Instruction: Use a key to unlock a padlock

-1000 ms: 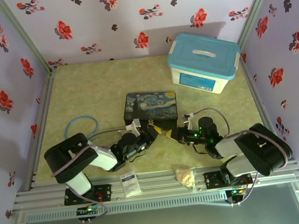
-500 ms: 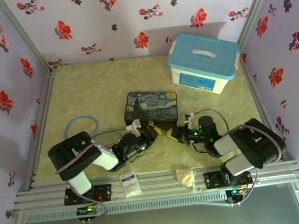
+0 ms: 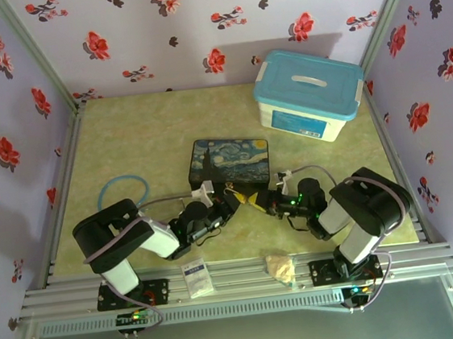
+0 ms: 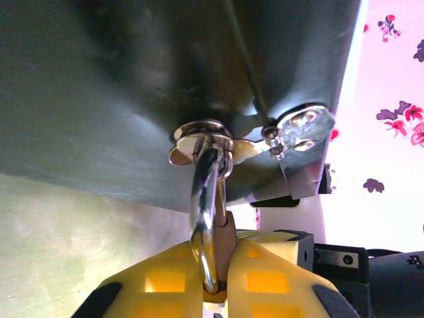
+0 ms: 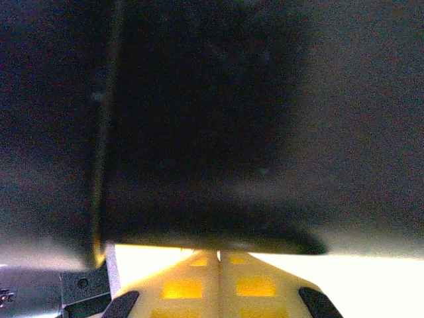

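Note:
In the left wrist view my left gripper (image 4: 222,281) is shut on the padlock: its brass body (image 4: 227,237) sits pinched between the yellow fingers (image 4: 165,285). The silver shackle (image 4: 204,199) rises through a metal ring on the dark side of the starry-night tin (image 4: 119,93). From above, the left gripper (image 3: 231,198) and right gripper (image 3: 256,199) meet tip to tip at the tin's (image 3: 228,159) front edge. My right gripper (image 5: 219,260) has its fingers pressed together under the tin's dark wall (image 5: 212,119). The key is hidden; I cannot tell whether it is pinched there.
A white box with a blue lid (image 3: 309,92) stands at the back right. Blue tubing (image 3: 121,183) curls behind the left arm. A white packet (image 3: 196,276) and a pale crumpled item (image 3: 281,268) lie on the front rail.
The right arm's rear links have swung up and to the left, and its gripper has edged slightly left toward the tin. The left arm has stayed almost still.

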You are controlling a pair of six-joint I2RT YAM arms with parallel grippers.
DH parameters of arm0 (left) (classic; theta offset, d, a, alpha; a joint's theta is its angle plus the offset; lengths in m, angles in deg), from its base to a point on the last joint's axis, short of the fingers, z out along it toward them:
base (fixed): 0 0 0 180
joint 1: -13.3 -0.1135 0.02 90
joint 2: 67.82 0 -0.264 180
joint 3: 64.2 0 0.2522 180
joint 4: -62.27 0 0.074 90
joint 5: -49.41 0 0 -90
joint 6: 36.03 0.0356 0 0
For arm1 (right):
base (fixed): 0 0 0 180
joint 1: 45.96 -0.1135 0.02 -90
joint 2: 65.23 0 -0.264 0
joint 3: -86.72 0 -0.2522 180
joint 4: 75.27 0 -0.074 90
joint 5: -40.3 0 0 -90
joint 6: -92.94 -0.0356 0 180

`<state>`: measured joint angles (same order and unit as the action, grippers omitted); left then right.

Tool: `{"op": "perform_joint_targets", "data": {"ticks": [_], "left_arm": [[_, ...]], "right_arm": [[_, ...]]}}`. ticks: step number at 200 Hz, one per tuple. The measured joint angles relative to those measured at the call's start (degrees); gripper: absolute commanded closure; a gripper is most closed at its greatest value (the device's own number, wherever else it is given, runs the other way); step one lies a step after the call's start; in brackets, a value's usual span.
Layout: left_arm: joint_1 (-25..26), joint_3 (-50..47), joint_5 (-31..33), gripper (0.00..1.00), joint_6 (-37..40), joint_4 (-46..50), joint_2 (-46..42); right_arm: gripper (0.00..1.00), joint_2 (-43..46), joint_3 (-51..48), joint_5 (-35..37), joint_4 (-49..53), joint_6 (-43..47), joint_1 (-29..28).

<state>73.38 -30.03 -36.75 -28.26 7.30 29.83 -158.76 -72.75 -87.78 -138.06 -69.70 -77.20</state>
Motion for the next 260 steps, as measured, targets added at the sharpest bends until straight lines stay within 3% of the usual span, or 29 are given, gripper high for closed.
{"op": "perform_joint_targets", "data": {"ticks": [14,31,69,95,156,210,244,260], "left_arm": [[-0.07,0.0,0.35,1.0,0.02,0.35,0.0],[-0.15,0.0,0.68,0.91,0.0,0.46,0.02],[-0.15,0.0,1.55,0.88,0.07,-0.26,1.03],[-0.31,0.0,1.84,0.99,0.28,-0.28,1.62],[-0.63,0.35,1.86,1.0,0.24,-0.04,2.27],[-0.7,0.55,2.16,1.0,-0.26,1.18,2.27],[-0.74,0.55,3.02,1.0,-0.24,2.45,2.27],[-0.74,0.55,3.67,1.0,-0.24,3.06,2.27]], "right_arm": [[1.0,-0.02,0.04,2.23,0.04,-0.02,-1.27],[1.0,-0.02,0.09,4.39,0.04,-0.13,-2.23],[1.0,0.02,-0.04,7.56,0.13,-1.84,-3.43],[1.0,-0.63,-0.07,11.06,0.09,-4.04,-5.44],[1.0,-0.13,-0.17,17.99,0.83,-10.84,-8.55],[1.0,3.28,0.57,26.49,7.41,-6.84,-13.25],[1.0,-1.18,1.09,27.41,3.41,-8.61,-13.79],[0.9,-2.1,1.57,27.63,3.13,-8.9,-14.14]]}}
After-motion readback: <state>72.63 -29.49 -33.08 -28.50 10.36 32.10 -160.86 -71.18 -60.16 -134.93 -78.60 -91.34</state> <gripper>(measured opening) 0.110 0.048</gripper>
